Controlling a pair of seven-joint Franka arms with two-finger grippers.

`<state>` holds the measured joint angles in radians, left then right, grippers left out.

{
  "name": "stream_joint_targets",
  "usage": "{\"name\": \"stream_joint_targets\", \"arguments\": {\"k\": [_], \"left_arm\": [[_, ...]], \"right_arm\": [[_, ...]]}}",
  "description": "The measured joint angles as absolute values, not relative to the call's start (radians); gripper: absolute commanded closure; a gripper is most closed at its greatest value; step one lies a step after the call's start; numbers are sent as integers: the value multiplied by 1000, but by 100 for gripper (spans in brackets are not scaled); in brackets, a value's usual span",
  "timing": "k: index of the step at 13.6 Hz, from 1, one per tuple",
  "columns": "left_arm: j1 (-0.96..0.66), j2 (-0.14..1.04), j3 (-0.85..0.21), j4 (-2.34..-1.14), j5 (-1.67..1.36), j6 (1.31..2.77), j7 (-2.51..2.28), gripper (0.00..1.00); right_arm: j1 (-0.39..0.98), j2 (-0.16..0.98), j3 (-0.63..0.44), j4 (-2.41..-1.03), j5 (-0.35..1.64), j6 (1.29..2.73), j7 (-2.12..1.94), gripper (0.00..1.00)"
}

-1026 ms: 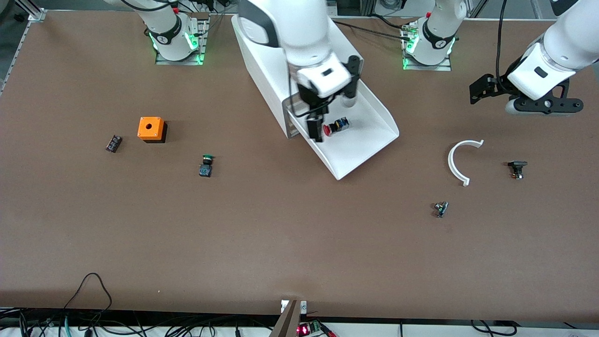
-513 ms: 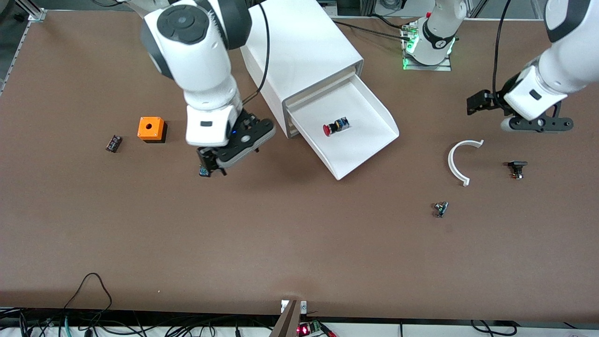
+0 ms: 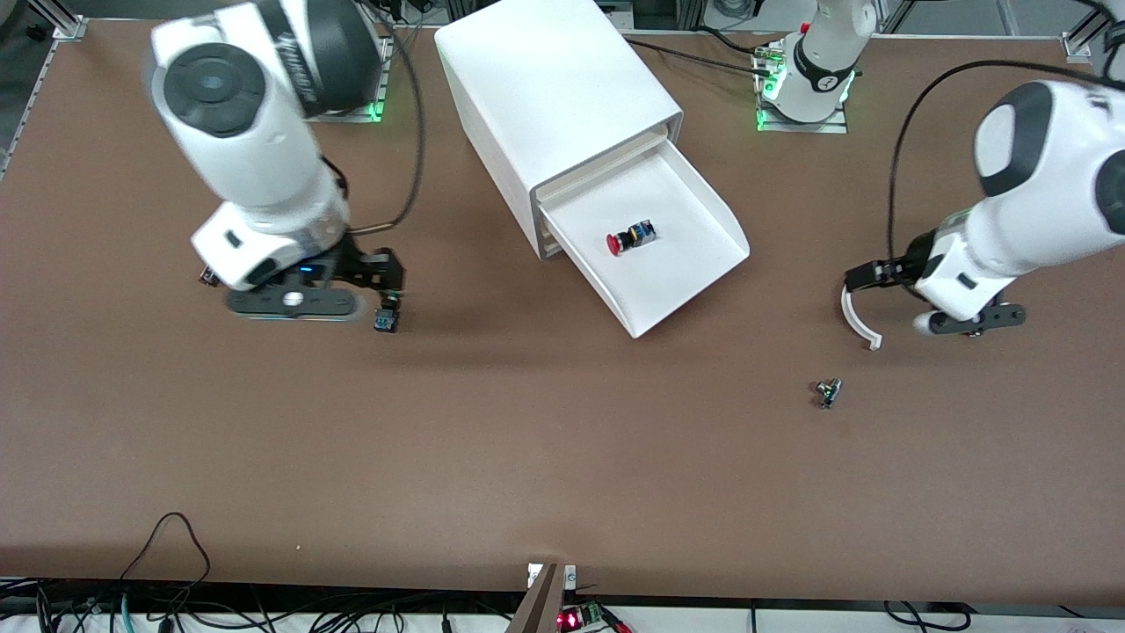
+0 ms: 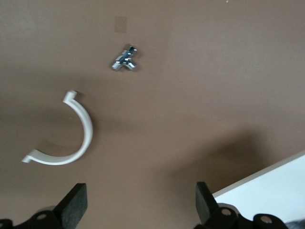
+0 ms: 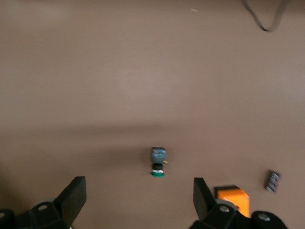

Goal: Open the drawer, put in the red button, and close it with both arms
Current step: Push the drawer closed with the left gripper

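Both arms are showing glossy white rounded shells with black joint bands and dark round end caps. A black cable is looping along each arm. Green lights are glowing at the bases. The right pincer (image 5: 136, 207) and left pincer (image 4: 138, 210) are showing matte black fingers (image 4: 76, 202) with small round screw holes.

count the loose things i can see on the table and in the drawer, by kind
push buttons: 2 (red button in the drawer, green button)
orange box: 1
white curved piece: 1
small metal part: 1
small dark part: 1
total: 6
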<state>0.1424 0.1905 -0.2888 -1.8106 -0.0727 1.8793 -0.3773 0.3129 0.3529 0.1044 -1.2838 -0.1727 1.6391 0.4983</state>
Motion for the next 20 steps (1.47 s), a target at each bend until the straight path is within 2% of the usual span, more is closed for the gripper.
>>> {"name": "stream_joint_targets", "arguments": {"k": [3, 7, 12, 15, 20], "left_arm": [[4, 286, -293, -1815, -73, 2048, -685, 0], [-95, 426, -294, -1861, -73, 2298, -868, 0], [-151, 431, -296, -1938, -73, 2323, -890, 0], [-179, 404, -298, -1964, -67, 2348, -900, 0], [-284, 359, -430, -2078, -68, 2337, -902, 0]], "right_arm": [[253, 323, 48, -1286, -170, 1596, 499, 0], [172, 294, 40, -1315, -86, 1596, 474, 0], [78, 202, 39, -1490, -74, 1694, 282, 0], [66, 179, 29, -1512, -74, 1697, 260, 0], [58, 176, -39, -1516, -45, 1712, 54, 0]]}}
